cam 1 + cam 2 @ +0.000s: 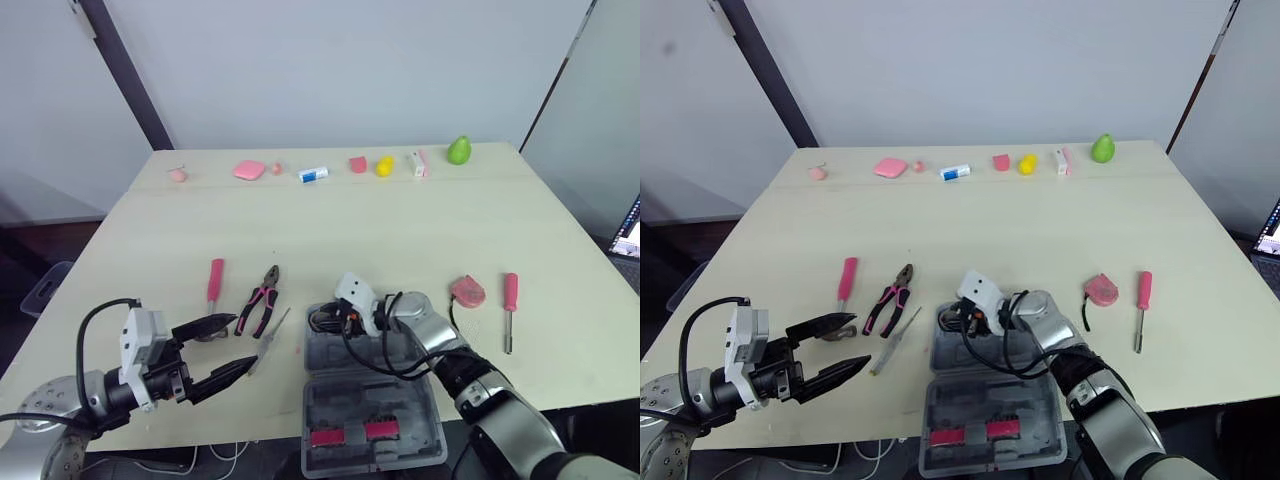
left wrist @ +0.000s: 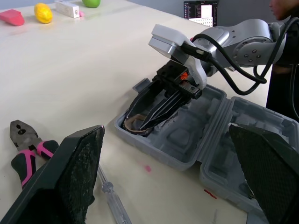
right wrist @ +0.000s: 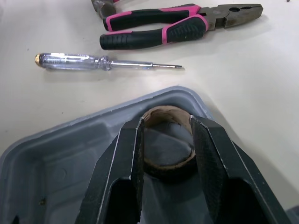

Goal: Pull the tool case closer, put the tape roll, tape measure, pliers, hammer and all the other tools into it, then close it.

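1. A pale, wide surface (image 1: 400, 230) carries everything. The tool case (image 1: 340, 400) is the landmark for what follows.
2. The grey tool case lies open at the near edge of the surface, both halves flat, so pulling it closer looks done.
3. The right gripper (image 3: 166, 123) reaches into the far left corner of the case. Its fingers are closed against either side of the tape roll (image 3: 166, 164).
4. The left gripper (image 1: 240, 343) hovers just left of the case with its fingers spread wide and nothing between them.
5. The hammer (image 1: 214, 283), with a pink handle, lies left of the case and beyond the left gripper.
6. The pliers (image 1: 260, 300), with pink and black grips, lie between the hammer and the case.
7. A pink-handled screwdriver (image 1: 510, 300) lies well to the right of the case.
8. A clear-handled screwdriver (image 1: 272, 338) lies just beside the left wall of the case.
9. The pink tape measure (image 1: 467, 291) sits right of the case, between it and the pink-handled screwdriver.
10. The tape roll rests low in the case's far left corner, so this first item seems almost placed.
11. A row of small coloured objects (image 1: 384, 166) lines the edge of the surface far beyond the case.
12. Judged progress is early: five tools remain outside, and the case is not yet closed.
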{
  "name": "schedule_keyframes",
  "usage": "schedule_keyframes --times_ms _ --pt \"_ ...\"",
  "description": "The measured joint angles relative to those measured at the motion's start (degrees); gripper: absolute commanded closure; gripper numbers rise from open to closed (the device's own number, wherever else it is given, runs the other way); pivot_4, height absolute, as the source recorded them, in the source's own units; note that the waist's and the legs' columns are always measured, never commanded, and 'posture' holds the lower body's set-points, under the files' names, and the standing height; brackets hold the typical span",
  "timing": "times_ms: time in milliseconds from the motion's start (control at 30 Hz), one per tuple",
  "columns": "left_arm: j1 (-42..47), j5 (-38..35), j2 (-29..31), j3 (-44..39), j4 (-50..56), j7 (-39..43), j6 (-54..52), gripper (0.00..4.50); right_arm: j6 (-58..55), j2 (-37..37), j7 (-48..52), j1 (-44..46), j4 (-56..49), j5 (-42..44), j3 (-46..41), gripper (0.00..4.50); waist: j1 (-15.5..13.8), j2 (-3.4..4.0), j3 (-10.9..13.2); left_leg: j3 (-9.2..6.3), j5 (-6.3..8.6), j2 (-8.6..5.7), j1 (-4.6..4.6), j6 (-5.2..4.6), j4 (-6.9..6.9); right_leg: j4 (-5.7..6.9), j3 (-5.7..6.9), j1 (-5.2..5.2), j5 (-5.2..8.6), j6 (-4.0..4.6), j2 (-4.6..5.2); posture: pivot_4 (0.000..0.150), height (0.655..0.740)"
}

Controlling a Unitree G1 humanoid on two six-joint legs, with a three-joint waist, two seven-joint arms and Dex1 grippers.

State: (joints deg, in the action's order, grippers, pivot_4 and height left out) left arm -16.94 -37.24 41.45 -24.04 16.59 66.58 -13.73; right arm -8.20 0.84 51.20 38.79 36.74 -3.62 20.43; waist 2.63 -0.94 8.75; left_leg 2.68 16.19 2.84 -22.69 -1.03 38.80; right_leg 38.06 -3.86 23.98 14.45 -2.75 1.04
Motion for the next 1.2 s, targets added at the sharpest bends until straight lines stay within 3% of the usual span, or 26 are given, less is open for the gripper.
schedule_keyframes --times_ms 400,633,967,1200 --pt "-0.75 0.18 -0.21 0.34 0.0 -0.25 0.01 0.0 -0.84 1.05 0.91 -2.42 -4.4 1.82 -0.45 2.87 -0.1 0.0 0.0 -0.05 -0.02 0.03 -0.04 0.03 0.0 -0.05 0.0 0.0 -0.01 0.01 0.0 0.15 0.74" --pt "-0.79 0.03 -1.37 0.21 0.01 -2.04 0.11 0.0 -2.3 3.52 -0.23 -8.51 -22.04 8.63 -6.24 2.87 -0.17 -0.01 -0.01 -0.08 -0.02 0.23 -0.06 0.02 -0.07 -0.06 0.0 0.03 -0.01 0.01 -0.01 0.15 0.74" --pt "-1.1 2.88 -4.34 -1.17 -6.27 -4.93 4.66 0.0 -2.98 14.88 -5.13 -25.56 -40.04 16.75 -19.89 2.87 -0.28 -0.03 -0.01 0.04 -0.01 0.09 -0.05 0.02 -0.08 -0.09 -0.01 0.02 0.0 0.02 -0.07 0.15 0.74" --pt "-6.24 3.64 -5.37 -4.49 -11.19 -4.82 7.4 0.0 0.67 23.02 -5.72 -41.37 -40.9 20.08 -32.09 2.87 -0.43 -0.08 -0.01 0.07 -0.01 0.01 -0.04 0.0 -0.11 -0.15 -0.06 0.0 0.02 0.01 -0.04 0.15 0.74"
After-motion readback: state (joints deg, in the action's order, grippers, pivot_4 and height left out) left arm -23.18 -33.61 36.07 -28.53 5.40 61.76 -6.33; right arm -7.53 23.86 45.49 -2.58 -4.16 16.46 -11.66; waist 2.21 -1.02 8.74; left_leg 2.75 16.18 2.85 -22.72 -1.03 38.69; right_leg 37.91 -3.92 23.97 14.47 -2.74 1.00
